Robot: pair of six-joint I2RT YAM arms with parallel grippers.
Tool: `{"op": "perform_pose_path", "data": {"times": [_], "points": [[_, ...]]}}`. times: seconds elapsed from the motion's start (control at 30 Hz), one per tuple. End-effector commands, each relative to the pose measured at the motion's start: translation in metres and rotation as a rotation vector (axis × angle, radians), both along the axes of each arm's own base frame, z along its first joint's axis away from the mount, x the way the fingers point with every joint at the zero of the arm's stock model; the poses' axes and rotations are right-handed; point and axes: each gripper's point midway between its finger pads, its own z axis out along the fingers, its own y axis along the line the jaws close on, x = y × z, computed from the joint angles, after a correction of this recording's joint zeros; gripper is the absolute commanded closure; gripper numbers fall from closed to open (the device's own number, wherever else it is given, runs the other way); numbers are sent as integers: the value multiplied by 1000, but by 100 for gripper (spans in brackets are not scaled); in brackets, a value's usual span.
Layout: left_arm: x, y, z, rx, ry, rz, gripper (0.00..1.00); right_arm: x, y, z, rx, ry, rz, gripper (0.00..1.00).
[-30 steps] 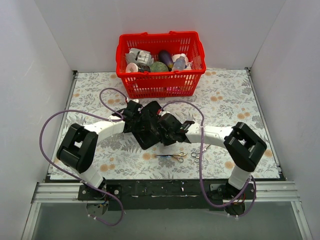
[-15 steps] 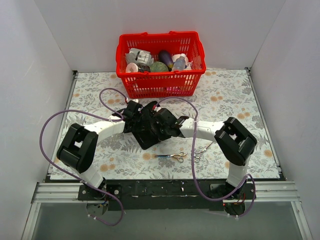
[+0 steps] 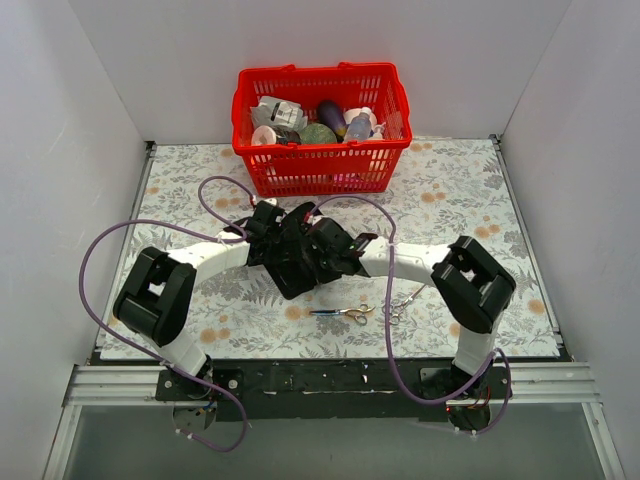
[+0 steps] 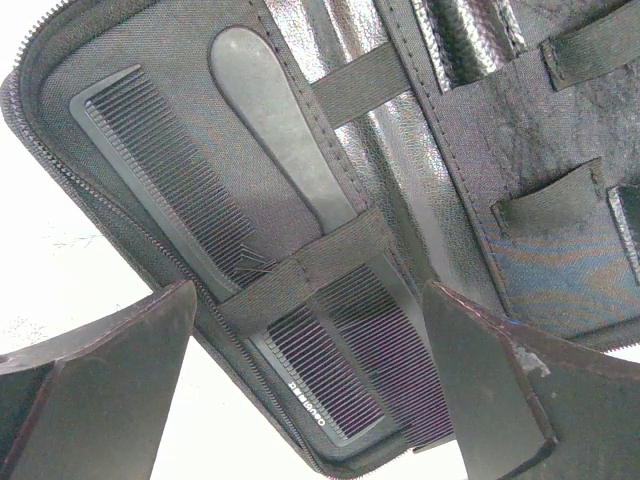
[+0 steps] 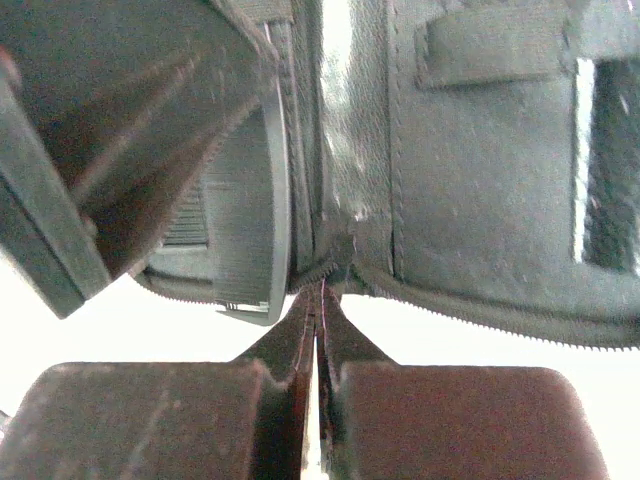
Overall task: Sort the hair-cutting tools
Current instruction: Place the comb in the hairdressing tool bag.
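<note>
Right gripper [image 5: 320, 300] has its fingers pressed together, the tips touching the zip edge of the open black case [image 5: 480, 200]. I cannot tell whether they nip the zip or only rest against it. Over the last second the right arm has swung inward, bringing this gripper from just beside the case onto its near edge. In the last half second it has barely moved.

Left gripper [image 4: 310, 290] hangs wide open above the case's other half and holds nothing. Below it, a black comb [image 4: 160, 170] lies tucked under an elastic strap [image 4: 300, 270], with a handled comb [image 4: 285, 140] beside it under the same strap.

Seen from above, both grippers meet over the case at the middle of the floral table [image 3: 470, 190]. Silver scissors [image 3: 347, 313] lie loose on the table just in front of the case, and a second pair [image 3: 400, 303] lies near them to the right. Neither has moved. A red basket [image 3: 322, 170] stands at the back.

Judging from this, the combs are stowed, the scissors are not, and the right gripper seems to be steadying the case.
</note>
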Motion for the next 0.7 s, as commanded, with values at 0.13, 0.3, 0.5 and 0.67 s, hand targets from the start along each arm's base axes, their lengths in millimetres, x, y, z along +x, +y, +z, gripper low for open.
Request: {"op": "perform_pose_path", "data": {"times": [0.13, 0.3, 0.5, 0.67], "points": [[-9, 2, -12, -12, 32, -2, 2, -25, -17, 21, -13, 0, -12, 99], [-8, 2, -10, -15, 30, 1, 2, -40, -4, 15, -10, 34, 20, 99], [-9, 2, -9, -17, 27, 1, 2, -44, 8, 7, 1, 58, 26, 99], [-10, 3, -9, -20, 29, 2, 2, -39, 9, 3, -16, 52, 16, 99]]}}
